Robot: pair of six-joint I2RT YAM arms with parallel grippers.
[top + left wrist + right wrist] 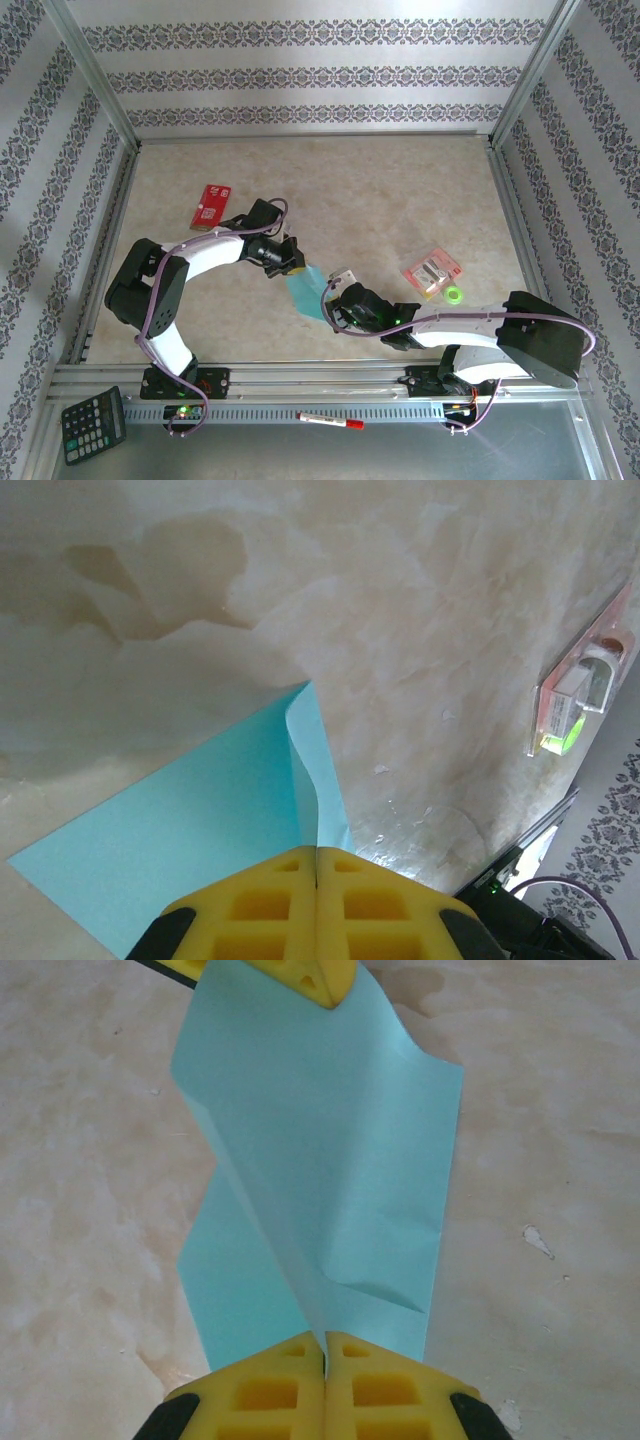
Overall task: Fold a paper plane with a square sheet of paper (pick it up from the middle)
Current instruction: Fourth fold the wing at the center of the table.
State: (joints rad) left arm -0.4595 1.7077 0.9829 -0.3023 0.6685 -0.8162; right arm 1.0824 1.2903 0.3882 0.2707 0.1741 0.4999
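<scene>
At opposite ends of the paper (330,1160), left gripper (316,865) and right gripper (325,1345) pinch it; pulling apart could tear the seemingly slack middle.

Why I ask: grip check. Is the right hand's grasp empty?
No, the right hand is shut on the square sheet of paper.

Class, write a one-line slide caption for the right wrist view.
Both shut, the right hand and left hand pinch opposite ends of the creased teal sheet of paper over the marbled table.
</scene>
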